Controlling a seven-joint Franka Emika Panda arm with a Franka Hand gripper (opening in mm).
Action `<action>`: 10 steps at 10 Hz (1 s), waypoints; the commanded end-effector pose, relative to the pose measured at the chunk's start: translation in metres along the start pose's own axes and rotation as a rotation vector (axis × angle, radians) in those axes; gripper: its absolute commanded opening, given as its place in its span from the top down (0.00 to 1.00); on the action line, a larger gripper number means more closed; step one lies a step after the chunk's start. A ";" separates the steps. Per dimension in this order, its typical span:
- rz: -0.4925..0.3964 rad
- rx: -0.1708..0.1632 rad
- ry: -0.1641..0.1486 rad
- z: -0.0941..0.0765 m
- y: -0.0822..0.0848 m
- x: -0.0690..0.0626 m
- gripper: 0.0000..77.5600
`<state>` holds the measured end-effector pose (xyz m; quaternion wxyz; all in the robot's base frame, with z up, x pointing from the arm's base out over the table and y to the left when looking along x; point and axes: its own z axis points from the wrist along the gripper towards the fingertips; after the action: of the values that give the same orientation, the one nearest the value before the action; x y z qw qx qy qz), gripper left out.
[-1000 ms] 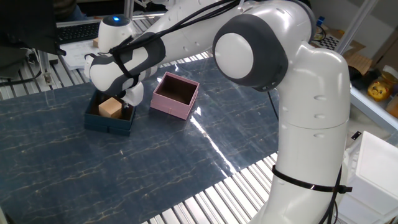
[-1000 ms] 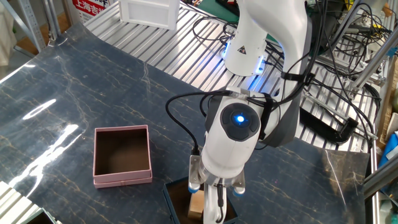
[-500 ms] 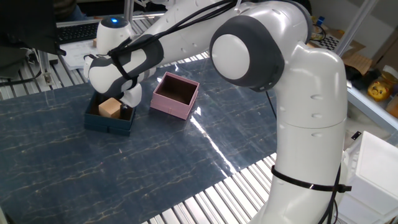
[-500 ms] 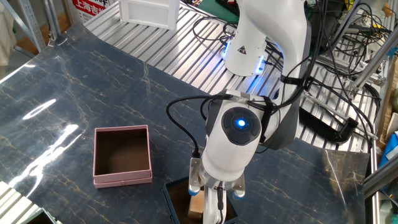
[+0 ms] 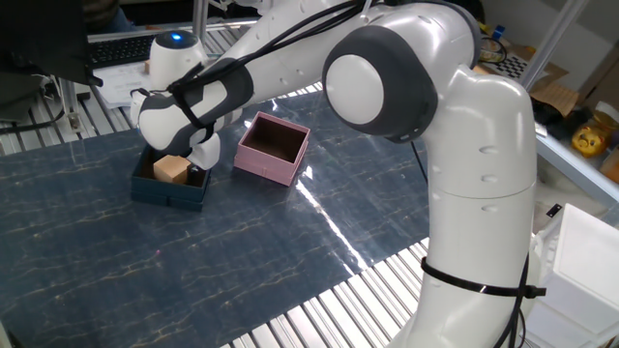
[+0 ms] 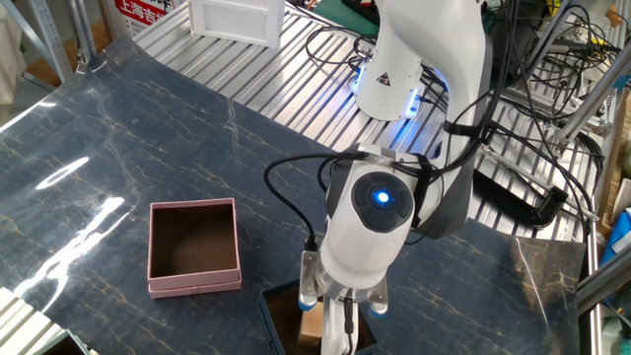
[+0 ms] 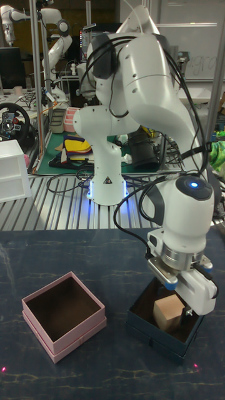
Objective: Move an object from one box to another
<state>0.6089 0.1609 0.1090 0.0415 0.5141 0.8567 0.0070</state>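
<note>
The tan wooden cube (image 7: 166, 311) rests inside the navy-blue box (image 7: 153, 337), tilted a little, and also shows as the cube (image 5: 171, 168) in the box (image 5: 166, 192). My gripper (image 7: 172, 306) reaches down into that box with its jaws standing on either side of the cube, open; one dark finger (image 7: 188, 310) sits against the cube's right face. From the other fixed view my gripper (image 6: 325, 330) is at the bottom edge, the wrist hiding most of the cube (image 6: 310, 324). The pink box (image 5: 267, 165) stands empty right beside the navy one, brown inside showing.
The pink box (image 6: 194, 281) and navy box (image 7: 74, 341) lie on a dark marbled mat. Bare metal slats border the mat. The arm's base and cables stand behind, and a white drawer unit stands at the far edge.
The wrist has shifted slightly lower over the navy box. The cube has stayed in place.
</note>
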 end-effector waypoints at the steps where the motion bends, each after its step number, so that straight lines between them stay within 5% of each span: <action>1: 0.003 0.010 -0.017 -0.002 0.001 0.000 0.00; 2: 0.000 0.010 -0.016 -0.002 0.001 0.000 0.00; 3: 0.000 0.010 -0.016 -0.002 0.001 0.000 0.98; 10: 0.000 0.010 -0.016 -0.002 0.001 0.000 0.98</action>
<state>0.6090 0.1611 0.1090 0.0424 0.5152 0.8560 0.0028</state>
